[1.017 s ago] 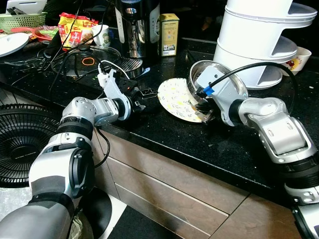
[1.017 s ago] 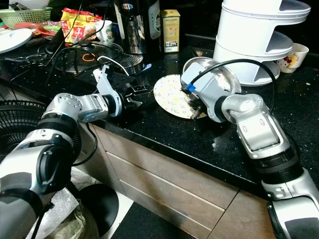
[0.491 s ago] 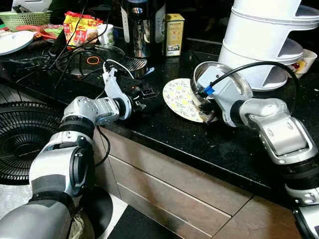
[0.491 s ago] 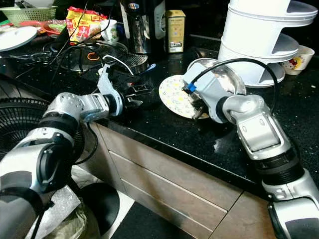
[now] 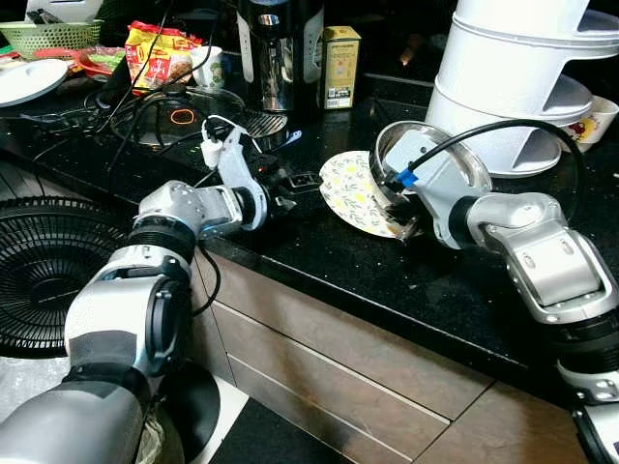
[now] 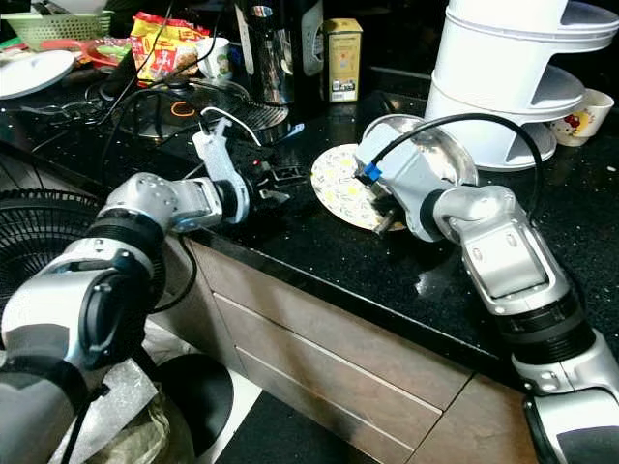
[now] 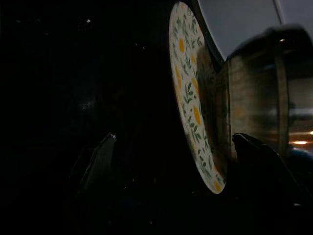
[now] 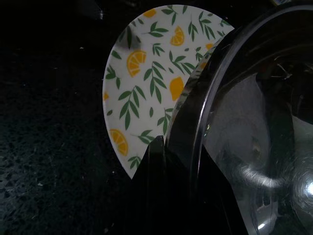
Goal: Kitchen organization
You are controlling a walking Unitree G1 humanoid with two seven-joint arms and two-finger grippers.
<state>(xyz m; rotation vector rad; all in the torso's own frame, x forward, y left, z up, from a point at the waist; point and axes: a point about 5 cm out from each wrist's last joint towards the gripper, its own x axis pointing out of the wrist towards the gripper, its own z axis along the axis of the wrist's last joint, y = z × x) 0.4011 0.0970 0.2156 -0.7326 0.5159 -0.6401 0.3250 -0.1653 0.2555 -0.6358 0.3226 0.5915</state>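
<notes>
the lemon-print plate (image 5: 354,192) sits tilted on the black surface (image 5: 455,290), near the middle of the scene, its right part under a steel bowl (image 5: 455,155). your right gripper (image 5: 404,224) is at the plate's right rim; in the right wrist view its fingers (image 8: 161,186) look pressed together right at the seam where the plate's edge meets the bowl's rim, and they appear to be pinching the bowl's rim, though you cannot see clearly how much of it they hold. your left gripper (image 6: 280,184) is just left of the plate, close to its near left rim but apart from it. in the left wrist view its fingers (image 7: 100,161) stand wide apart, with the plate seen edge-on between them and farther out, the bowl behind it.

far right of the bowl you have a white tiered rack (image 5: 522,77) with a small printed cup (image 5: 588,116) beside it. at the far side stand a yellow tin (image 5: 338,66) and a steel kettle (image 5: 276,53). far left, cables lie over a glass lid (image 5: 184,106), beyond it a snack packet (image 5: 160,58), and a white dish (image 5: 29,82) sits at the left edge.
</notes>
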